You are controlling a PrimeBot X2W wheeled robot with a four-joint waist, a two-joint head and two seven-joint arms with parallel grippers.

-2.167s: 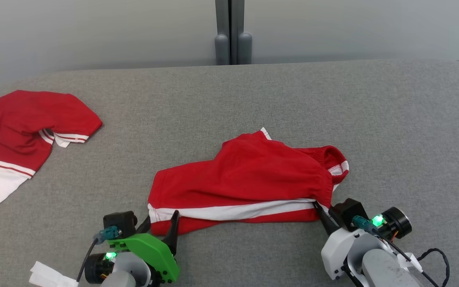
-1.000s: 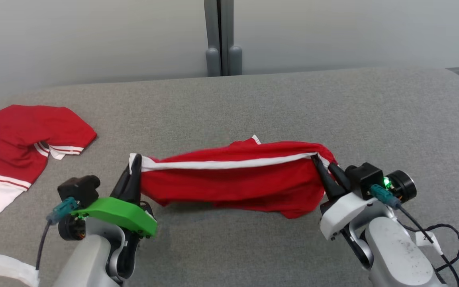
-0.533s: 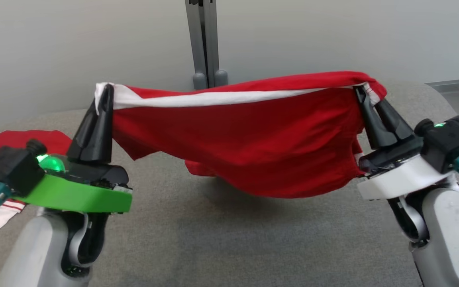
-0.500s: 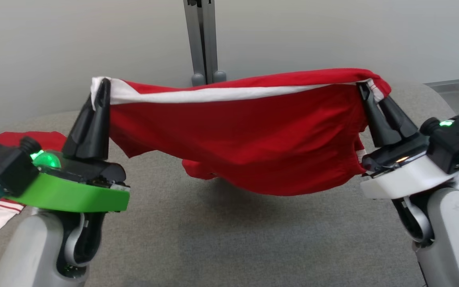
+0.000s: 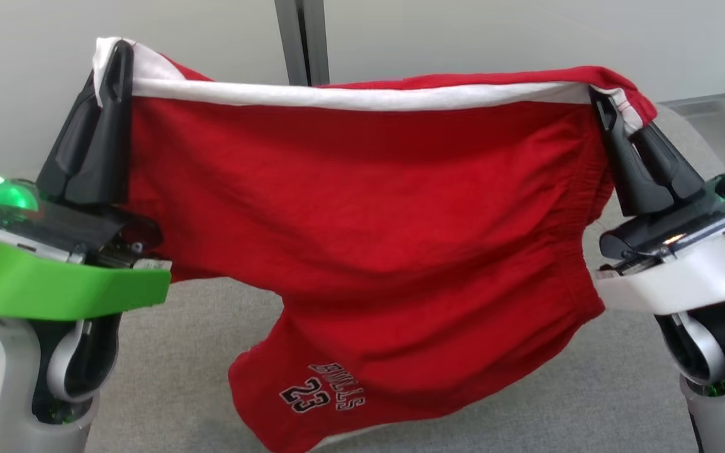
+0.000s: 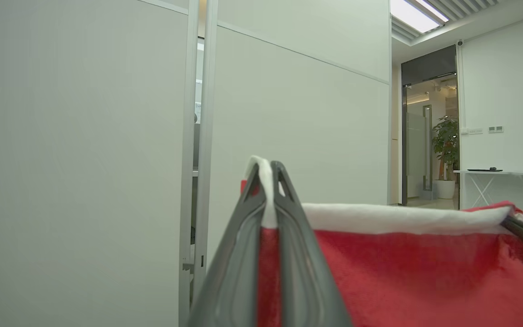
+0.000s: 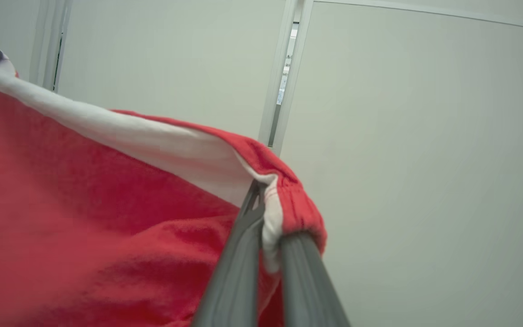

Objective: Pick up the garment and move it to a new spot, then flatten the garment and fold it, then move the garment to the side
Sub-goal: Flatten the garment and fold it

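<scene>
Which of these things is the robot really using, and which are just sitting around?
For the job: shorts, held up by the left gripper and right gripper, both shut on the top edge; table below, for folding.
Just there: wall, post, plant.

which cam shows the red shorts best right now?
Head view: the red shorts hang spread between the left pincer and right pincer, white band on top, number print near the lower hem. Left wrist view gives the top band and its clamped corner; right wrist view a close, partial look at the other pinched corner.
</scene>
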